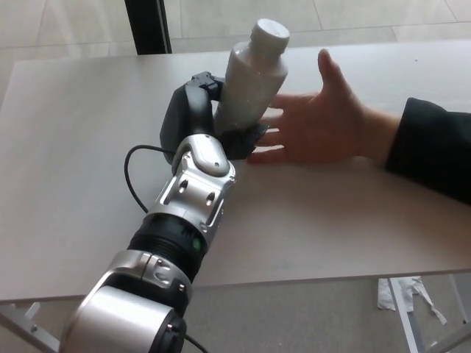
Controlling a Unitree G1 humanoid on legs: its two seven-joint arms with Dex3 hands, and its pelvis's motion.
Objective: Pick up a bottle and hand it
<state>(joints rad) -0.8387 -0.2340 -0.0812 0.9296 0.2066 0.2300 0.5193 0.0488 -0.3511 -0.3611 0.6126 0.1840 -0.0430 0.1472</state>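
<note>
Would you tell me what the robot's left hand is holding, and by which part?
The left hand holds the white plastic bottle by its lower body.

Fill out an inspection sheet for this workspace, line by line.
Surface: pale table, bare apart from the arm and hand on it.
Job's things: white capped bottle, tilted, held off the table.
Clutter: nothing seen.
Hands: left hand shut on the bottle; right not in view. A person's hand is held out open beside the bottle.
Cables: black cable loops beside the left forearm.
Surroundings: tiled floor, dark post, paper scraps.
</note>
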